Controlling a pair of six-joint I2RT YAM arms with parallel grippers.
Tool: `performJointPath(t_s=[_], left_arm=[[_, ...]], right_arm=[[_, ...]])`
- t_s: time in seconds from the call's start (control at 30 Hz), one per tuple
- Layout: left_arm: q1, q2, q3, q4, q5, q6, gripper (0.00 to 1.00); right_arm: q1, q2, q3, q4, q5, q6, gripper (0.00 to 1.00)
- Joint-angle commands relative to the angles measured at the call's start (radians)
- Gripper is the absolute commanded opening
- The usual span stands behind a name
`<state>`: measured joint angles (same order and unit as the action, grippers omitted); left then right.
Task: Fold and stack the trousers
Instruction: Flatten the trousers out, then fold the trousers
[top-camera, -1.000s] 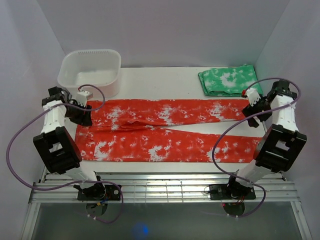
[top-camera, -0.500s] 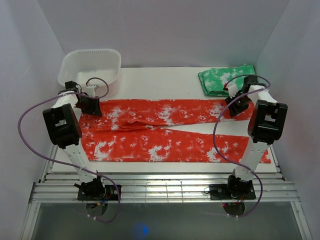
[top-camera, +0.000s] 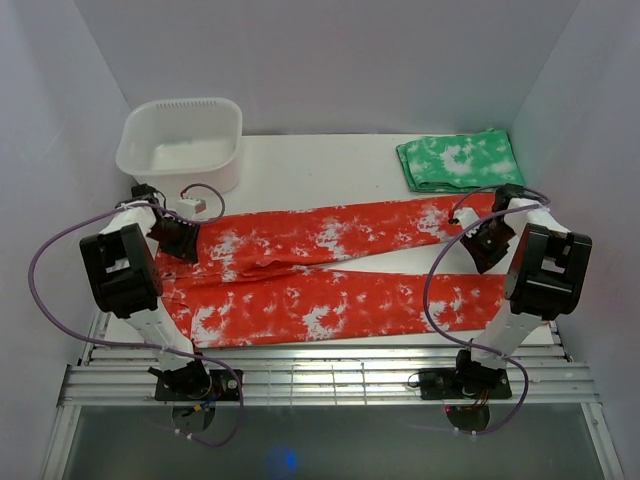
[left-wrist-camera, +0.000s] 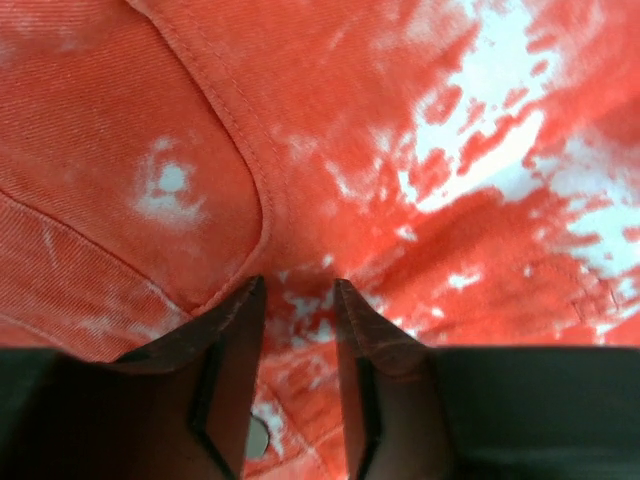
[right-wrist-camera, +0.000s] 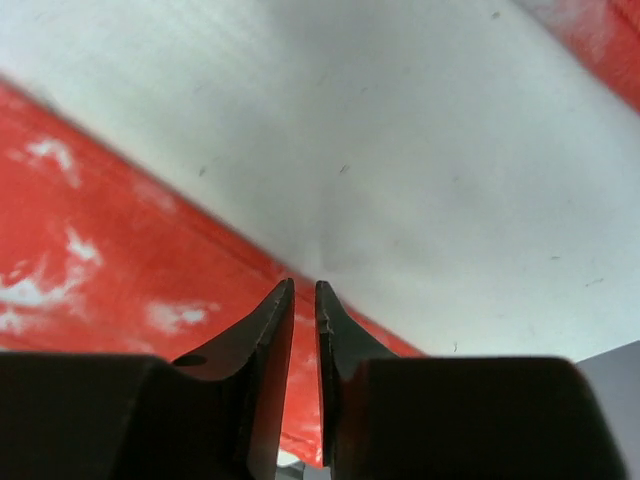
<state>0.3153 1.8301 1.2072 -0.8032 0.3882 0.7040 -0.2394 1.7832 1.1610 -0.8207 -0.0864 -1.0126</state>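
Probably a lab booth — bare white walls (top-camera: 320, 60), table (top-camera: 320, 170).

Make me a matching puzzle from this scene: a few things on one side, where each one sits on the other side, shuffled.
Things:
1. trousers
2. white tub
3. green cloth
4. left pincer

Places:
A. far right corner of the table, folded
B. down on the left end of the trousers
C. far left corner
D. spread lengthwise across the middle

Pairs: 1-D, 2-C, 3-A, 4-B
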Motion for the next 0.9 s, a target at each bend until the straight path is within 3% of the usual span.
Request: performJointPath(t_s=[0.0, 0.07, 0.13, 0.17, 0.3, 0.47, 0.67, 0.87], left_arm=[[0.018, -0.087, 0.092, -0.114, 0.027, 0.106, 0.49], [0.025, -0.092, 0.159, -0.148, 0.052, 0.129, 0.58], [0.031, -0.08, 0.256, -0.175, 0.083, 0.167, 0.68], [0.033, -0.054, 0.306, -0.177, 0.089, 0.173, 0.71], [0.033, 0.06, 0.42, -0.192, 0.087, 0.183, 0.7], [0.033, 0.147, 0.457, -0.192, 0.133, 0.271, 0.7], [0.038, 0.224, 0.497, -0.165, 0.147, 0.368, 0.7], [0.041, 0.248, 0.468, -0.1, 0.117, 0.408, 0.71]], right_arm=[[-0.006, -0.091, 0.07, -0.173, -0.071, -0.119, 0.24], [-0.011, -0.1, 0.181, -0.253, -0.11, -0.159, 0.29], [-0.011, -0.087, 0.274, -0.259, -0.134, -0.179, 0.47], [-0.011, -0.076, 0.298, -0.233, -0.136, -0.182, 0.49], [0.005, 0.043, 0.413, -0.167, -0.119, -0.15, 0.47], [0.034, 0.26, 0.561, -0.16, -0.133, -0.075, 0.43], [0.054, 0.324, 0.45, -0.04, -0.084, -0.096, 0.4], [0.049, 0.262, 0.192, 0.0, 0.0, -0.187, 0.36]])
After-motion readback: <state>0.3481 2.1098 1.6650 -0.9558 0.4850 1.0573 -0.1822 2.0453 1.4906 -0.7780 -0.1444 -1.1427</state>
